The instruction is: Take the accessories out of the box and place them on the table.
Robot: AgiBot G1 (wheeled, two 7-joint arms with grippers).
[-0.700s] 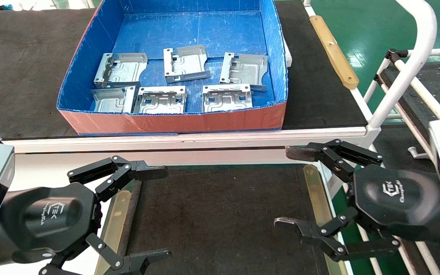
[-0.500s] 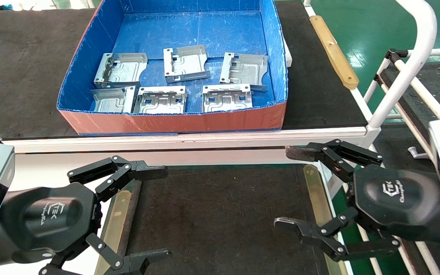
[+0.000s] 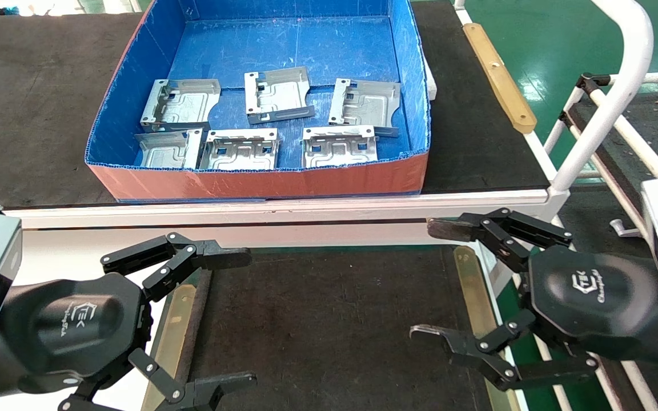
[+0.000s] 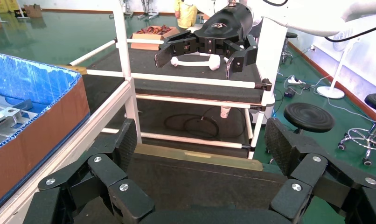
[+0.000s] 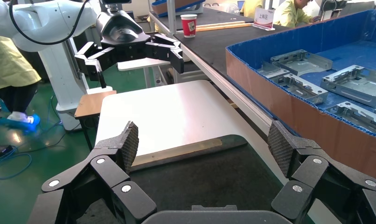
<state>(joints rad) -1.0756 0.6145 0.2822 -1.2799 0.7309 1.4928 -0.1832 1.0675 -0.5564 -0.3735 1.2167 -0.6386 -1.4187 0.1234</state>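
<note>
left gripper (image 3: pixel 237 317): hangs low over the near table (image 3: pixel 329 325) at its left edge, jaws spread wide, holding nothing.
right gripper (image 3: pixel 426 279): over the table's right edge, jaws also spread wide and empty.
box (image 3: pixel 260 180): on the farther bench beyond the white rail, well apart from both grippers.
brackets (image 3: pixel 340 145): all six lie flat inside, three in a near row, three behind.
step in hand: likely the first reach, none taken out yet.
doing it well: take a near-row piece first, come down over the front wall, pinch a bent edge tab, lift straight up to clear the wall.
risk: thin flat metal may slip or drag a neighbour.
</note>
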